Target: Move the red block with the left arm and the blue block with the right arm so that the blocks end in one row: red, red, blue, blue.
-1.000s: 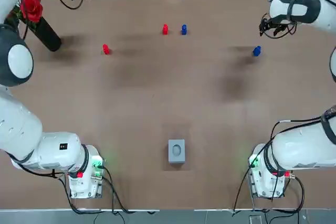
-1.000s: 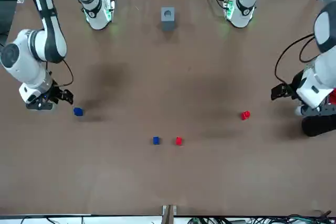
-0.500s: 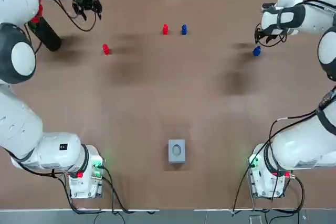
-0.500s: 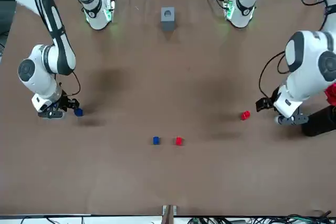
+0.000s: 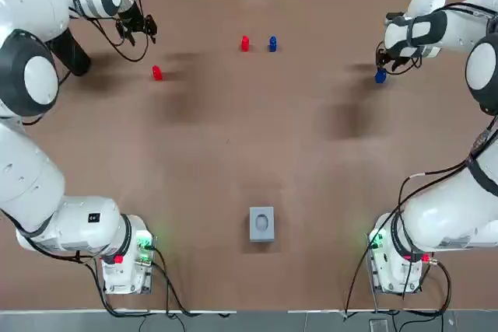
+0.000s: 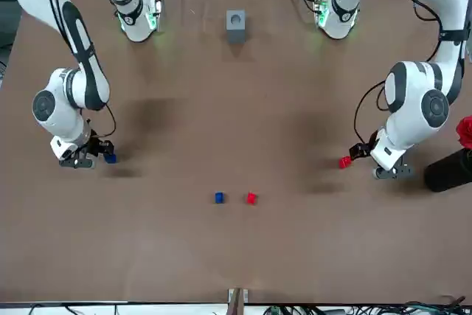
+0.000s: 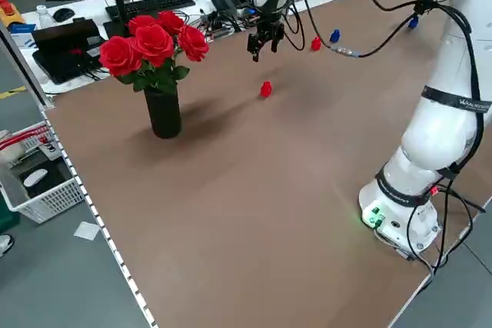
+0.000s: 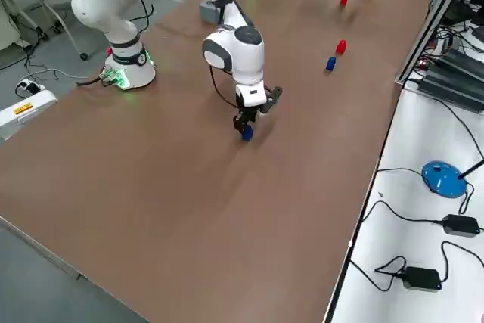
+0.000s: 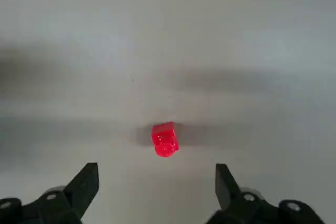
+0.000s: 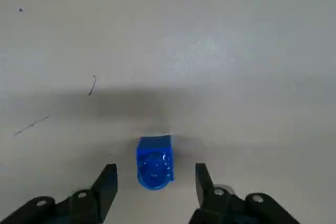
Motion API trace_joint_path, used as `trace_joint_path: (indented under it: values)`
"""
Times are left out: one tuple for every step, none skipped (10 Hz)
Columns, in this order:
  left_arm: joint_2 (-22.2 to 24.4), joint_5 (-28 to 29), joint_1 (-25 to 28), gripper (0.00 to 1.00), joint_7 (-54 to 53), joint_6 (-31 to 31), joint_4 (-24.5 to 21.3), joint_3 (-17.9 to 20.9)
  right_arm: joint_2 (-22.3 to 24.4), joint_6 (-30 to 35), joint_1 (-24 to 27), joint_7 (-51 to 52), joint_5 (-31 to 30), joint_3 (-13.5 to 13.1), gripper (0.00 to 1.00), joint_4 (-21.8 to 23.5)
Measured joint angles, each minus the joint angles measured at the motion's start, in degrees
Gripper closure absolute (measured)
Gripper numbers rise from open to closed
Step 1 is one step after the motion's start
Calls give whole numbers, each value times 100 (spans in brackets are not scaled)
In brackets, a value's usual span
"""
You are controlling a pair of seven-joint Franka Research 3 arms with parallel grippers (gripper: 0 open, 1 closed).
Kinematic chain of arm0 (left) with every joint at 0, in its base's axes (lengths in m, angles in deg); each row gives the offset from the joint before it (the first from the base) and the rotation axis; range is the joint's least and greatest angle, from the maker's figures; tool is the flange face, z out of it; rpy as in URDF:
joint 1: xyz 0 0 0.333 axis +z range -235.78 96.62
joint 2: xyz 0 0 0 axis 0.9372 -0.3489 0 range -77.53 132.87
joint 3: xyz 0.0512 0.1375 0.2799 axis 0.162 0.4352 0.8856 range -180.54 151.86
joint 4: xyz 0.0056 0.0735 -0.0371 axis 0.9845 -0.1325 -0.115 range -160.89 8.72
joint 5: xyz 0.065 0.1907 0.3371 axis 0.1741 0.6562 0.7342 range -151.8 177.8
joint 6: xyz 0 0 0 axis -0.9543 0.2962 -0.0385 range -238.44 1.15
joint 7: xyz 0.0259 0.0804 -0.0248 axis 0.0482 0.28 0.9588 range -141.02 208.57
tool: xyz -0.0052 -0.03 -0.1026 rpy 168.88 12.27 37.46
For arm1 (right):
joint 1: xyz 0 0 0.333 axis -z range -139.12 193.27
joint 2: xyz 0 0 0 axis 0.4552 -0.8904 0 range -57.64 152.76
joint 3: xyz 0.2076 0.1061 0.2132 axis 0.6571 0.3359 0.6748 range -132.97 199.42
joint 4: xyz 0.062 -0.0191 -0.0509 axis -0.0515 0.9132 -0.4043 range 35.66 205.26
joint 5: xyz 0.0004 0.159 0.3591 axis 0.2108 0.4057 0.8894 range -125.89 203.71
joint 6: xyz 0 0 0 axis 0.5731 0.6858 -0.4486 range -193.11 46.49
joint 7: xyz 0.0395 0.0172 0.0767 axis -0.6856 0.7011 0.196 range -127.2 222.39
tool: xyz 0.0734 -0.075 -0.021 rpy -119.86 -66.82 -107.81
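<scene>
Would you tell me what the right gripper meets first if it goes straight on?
Most likely the loose blue block, centred just ahead of the open right gripper; depth is unclear.

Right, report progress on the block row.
Done: only the middle red block and middle blue block sit side by side. In hand: open right gripper flanks the outer blue block; open left gripper hovers near the outer red block. Left: grasp both, line them up.

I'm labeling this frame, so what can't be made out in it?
Top view: the outer blue block is partly under the right pincer.
Top view: the vase of roses is partly behind the left arm; the front view's right edge also cuts it.
Left wrist view: the bottom edge cuts off the left pincer below its fingertips.
</scene>
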Motion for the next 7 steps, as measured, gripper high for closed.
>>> trace_joint_path:
  values:
    - [22,0,0,1,0,0,4,0,-29,-12,0,0,2,0,34,-6]
    - [24,0,0,2,0,0,2,0,-53,-34,0,0,4,0,36,-11]
    - [23,0,0,2,0,0,-11,0,-91,-85,0,0,4,0,38,-14]
    - [15,0,0,2,0,-10,-39,0,-141,-146,0,0,9,0,39,-13]
    - [-13,0,0,3,1,-133,-116,0,-182,-187,0,-1,26,0,41,-15]
    - [-60,0,0,4,1,-355,-244,0,-207,-200,0,-1,50,0,41,-19]
    - [-130,0,0,4,1,-576,-383,0,-216,-201,0,-1,66,1,45,-25]
